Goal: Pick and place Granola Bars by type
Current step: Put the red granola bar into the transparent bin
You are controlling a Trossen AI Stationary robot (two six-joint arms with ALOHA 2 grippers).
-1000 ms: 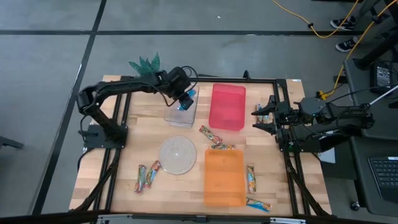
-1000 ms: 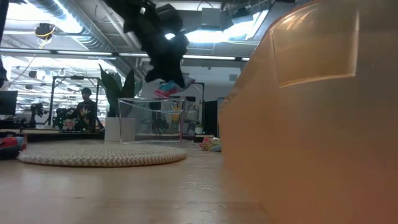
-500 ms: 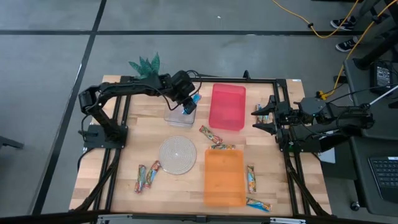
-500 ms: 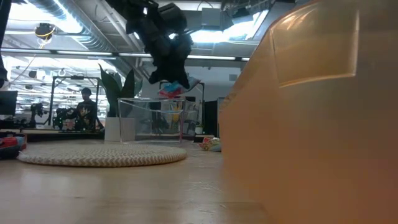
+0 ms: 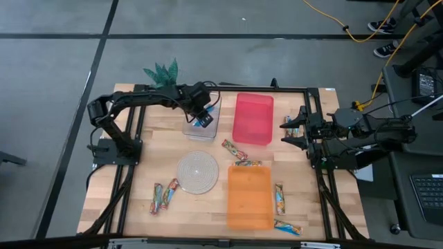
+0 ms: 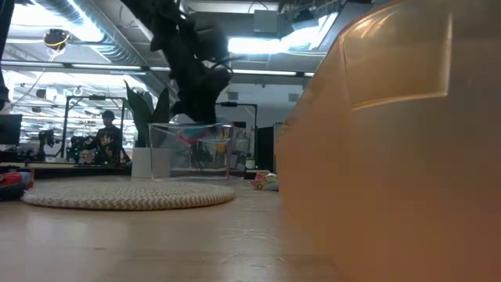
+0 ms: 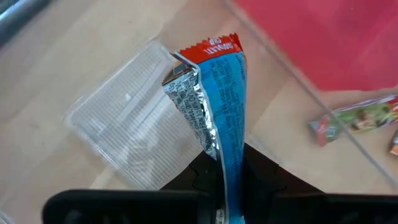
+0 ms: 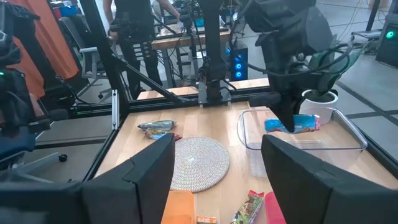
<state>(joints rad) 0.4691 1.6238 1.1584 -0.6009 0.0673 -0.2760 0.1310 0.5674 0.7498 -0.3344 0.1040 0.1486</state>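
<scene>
Print seen on red end strip of blue granola bar wrapper [image 7: 219,99] in left wrist view, too small and tilted to be read. Fine print on silver back seam of same wrapper, not readable. Patterned wrappers of other bars on table [image 5: 237,149]: no words made out. No labels, numbers or signs readable on bins or in room behind.

The left gripper [image 5: 203,119] holds a blue bar [image 5: 205,120] over the clear bin [image 5: 201,126]. The right gripper [image 5: 287,129] waits beside the red bin [image 5: 252,118]. Other bars lie around the orange bin [image 5: 249,197].
</scene>
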